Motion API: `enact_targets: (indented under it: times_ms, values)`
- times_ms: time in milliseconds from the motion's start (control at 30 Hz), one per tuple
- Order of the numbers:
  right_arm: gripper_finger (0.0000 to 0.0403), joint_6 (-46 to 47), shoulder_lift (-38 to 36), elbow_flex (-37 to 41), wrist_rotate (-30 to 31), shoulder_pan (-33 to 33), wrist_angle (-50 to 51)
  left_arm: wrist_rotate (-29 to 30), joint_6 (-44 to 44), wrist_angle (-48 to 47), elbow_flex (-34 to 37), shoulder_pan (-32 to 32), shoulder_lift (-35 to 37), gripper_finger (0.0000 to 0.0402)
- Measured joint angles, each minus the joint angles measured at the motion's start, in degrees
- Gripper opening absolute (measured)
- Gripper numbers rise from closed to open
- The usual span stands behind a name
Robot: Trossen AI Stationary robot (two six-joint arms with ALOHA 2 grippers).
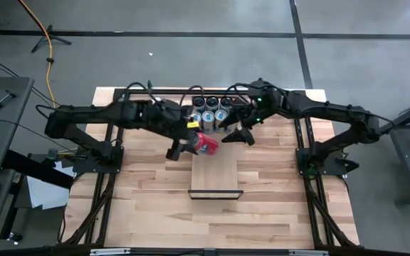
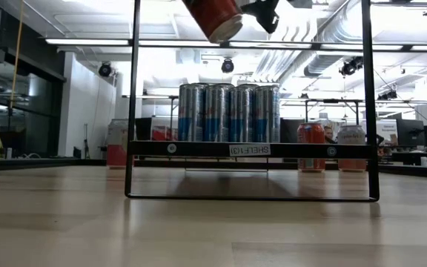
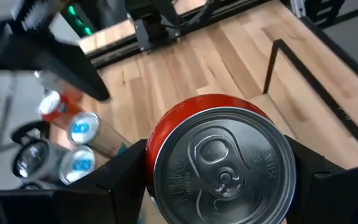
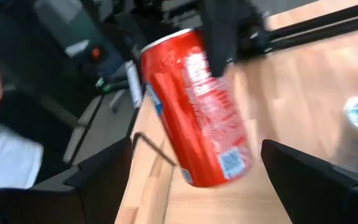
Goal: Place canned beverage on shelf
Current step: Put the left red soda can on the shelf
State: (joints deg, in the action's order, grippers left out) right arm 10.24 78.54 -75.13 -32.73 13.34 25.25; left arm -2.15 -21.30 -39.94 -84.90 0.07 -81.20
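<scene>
A: Why is the red can (image 1: 206, 144) up in the air and tipped?

B: The left end effector (image 1: 191, 145) is clamped on it, over the shelf (image 1: 216, 176), likely to pass it to the right one. The right end effector (image 1: 235, 133) waits near, fingers apart.

A: Any words?

B: A tag (image 2: 250, 150) reads "SHELF". The can's name can't be read.

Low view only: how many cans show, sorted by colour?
Silver-blue cans on the shelf: 4
Red can held aloft: 1
Red or red-and-white cans standing beyond the shelf: 3
Total: 8
</scene>
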Motion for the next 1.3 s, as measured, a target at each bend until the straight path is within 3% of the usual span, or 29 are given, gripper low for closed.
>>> enact_targets:
  times_ms: [167, 533, 767, 1033, 1300]
  values:
    - [0.0344, -3.47, 5.49, -5.83, -4.77, -0.38, 3.31, 3.60, -5.75, 1.35, 0.00, -1.95, -0.69, 0.0232]
    - [0.0344, -7.95, 14.83, -10.77, -7.69, -2.98, 4.86, 9.34, -12.41, 2.71, 0.02, -5.34, -1.87, 0.0232]
    - [0.0344, -9.93, 15.08, -10.84, -7.85, -3.06, 5.00, 13.18, -13.92, 3.09, 0.02, -6.71, -1.89, 0.0232]
    - [0.0344, -4.41, 14.45, -10.69, -7.95, -2.21, 3.41, 13.32, -11.58, 2.57, 0.00, -6.63, -1.63, 0.0232]
    - [0.0344, -7.25, 14.80, -10.63, -7.95, -0.26, 1.43, 14.33, -9.69, 1.15, 0.00, -6.50, -1.60, 0.0232]
